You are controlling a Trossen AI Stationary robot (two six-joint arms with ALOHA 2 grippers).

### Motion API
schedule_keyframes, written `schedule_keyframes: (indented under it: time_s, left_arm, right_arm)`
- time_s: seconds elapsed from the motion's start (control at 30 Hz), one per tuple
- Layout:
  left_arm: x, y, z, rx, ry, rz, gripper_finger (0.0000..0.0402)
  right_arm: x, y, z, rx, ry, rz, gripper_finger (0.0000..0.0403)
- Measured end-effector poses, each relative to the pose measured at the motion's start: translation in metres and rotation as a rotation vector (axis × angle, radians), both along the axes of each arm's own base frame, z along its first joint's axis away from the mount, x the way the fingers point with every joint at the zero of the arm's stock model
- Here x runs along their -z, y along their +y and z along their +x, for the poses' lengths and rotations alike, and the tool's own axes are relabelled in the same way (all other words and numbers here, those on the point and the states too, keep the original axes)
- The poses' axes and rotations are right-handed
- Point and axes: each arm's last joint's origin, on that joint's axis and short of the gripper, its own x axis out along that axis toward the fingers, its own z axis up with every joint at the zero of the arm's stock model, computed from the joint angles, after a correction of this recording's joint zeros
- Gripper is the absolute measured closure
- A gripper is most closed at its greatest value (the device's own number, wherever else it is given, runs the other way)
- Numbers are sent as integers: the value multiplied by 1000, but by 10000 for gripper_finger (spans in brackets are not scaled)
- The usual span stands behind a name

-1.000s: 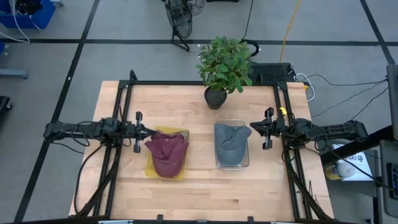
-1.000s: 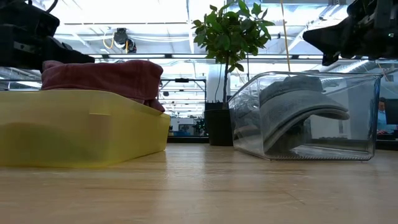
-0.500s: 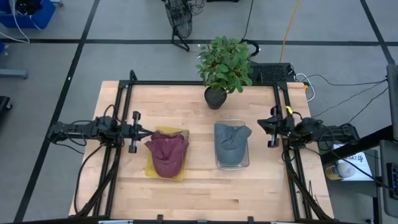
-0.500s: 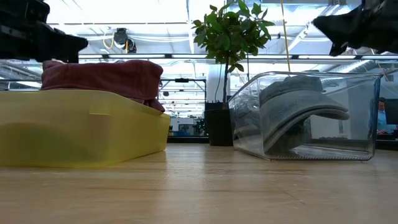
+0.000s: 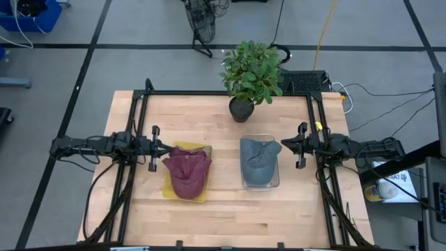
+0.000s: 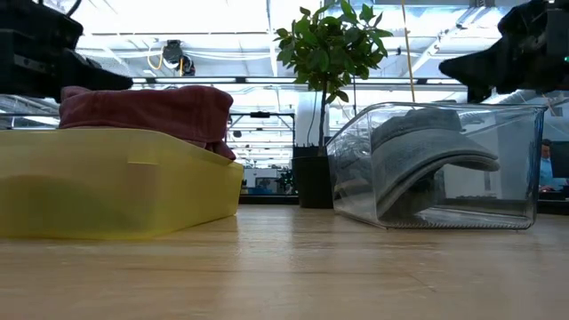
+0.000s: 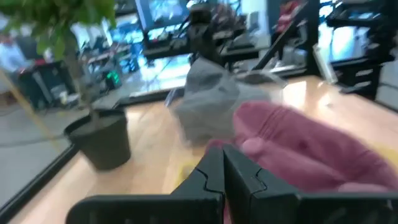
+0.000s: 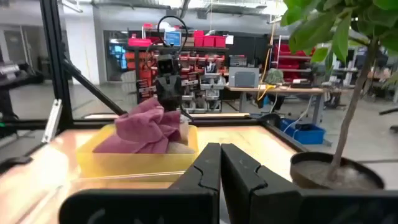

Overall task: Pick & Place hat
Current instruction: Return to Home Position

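Note:
A maroon hat [image 5: 187,171] lies in a yellow tray [image 5: 169,189] at the table's middle left; it also shows in the low view [image 6: 147,108]. A grey hat [image 5: 259,162] lies in a clear bin [image 5: 274,183]. My left gripper [image 5: 167,148] is shut and empty, level, just left of the maroon hat [image 7: 298,146]. My right gripper [image 5: 282,144] is shut and empty, level, just right of the clear bin's far right corner. In the right wrist view the maroon hat [image 8: 149,127] and yellow tray [image 8: 124,158] show beyond the shut fingers.
A potted plant [image 5: 249,75] stands at the table's far middle, behind the bin. A black frame [image 5: 139,111] runs along the table's left, far and right sides. Bare wood [image 5: 230,216] lies along the near edge.
My left gripper drew back toward the table's left edge and has come back toward the maroon hat. My right gripper drew back toward the right edge and up, and has come back toward the clear bin. Both hats stay still.

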Motion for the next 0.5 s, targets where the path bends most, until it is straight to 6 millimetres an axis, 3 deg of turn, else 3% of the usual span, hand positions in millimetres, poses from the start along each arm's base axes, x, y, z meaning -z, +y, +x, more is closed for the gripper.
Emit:
schedule_keyframes:
  time_s: [0.27,0.5]
  left_arm:
    - [10,6,6,-91,111,-6,401]
    - [7,7,6,-81,80,45,400]
  right_arm:
    - [2,1,3,-22,32,-61,403]
    - [0,1,3,-21,12,-64,403]
